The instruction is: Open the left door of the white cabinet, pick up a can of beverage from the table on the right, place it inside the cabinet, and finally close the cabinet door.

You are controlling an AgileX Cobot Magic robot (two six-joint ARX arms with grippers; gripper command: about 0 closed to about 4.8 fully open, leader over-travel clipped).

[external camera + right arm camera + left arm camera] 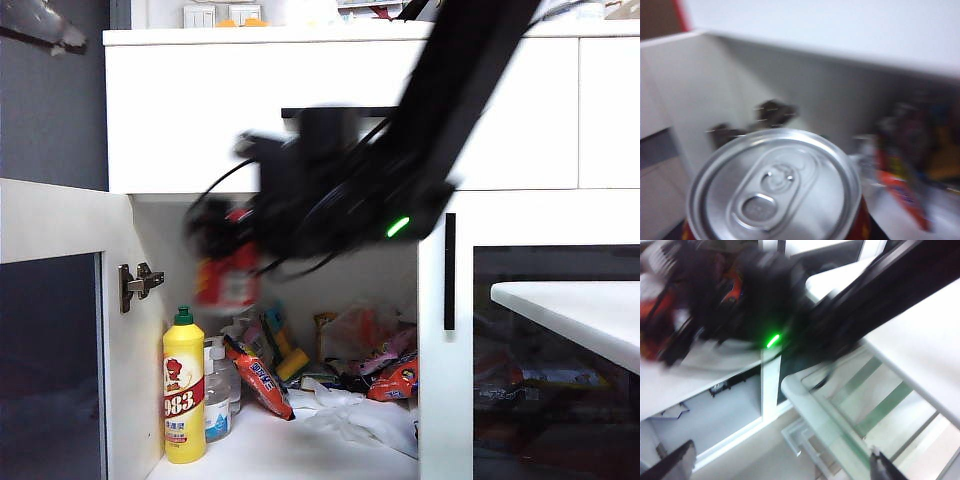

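The large white cabinet (pixel 200 110) with its black-handled drawer is standing with its white-framed, dark-glass left door (pixel 50 330) already swung wide, so opening is done; placing and closing are remaining. The smooth white table (pixel 580 310) is jutting in at the right. The right gripper (pixel 225 255), blurred, is reaching into the cabinet's open mouth, apparently clamping the small red metal can of beverage (pixel 775 190) high above the shelf's front left corner. The left gripper (pixel 780 465) is hanging with its jaws spread and empty, beside the table edge. A tall yellow green-capped bottle (pixel 184 390) and crumpled snack packets (pixel 380 370) are crowding the shelf, leaving little landing room.
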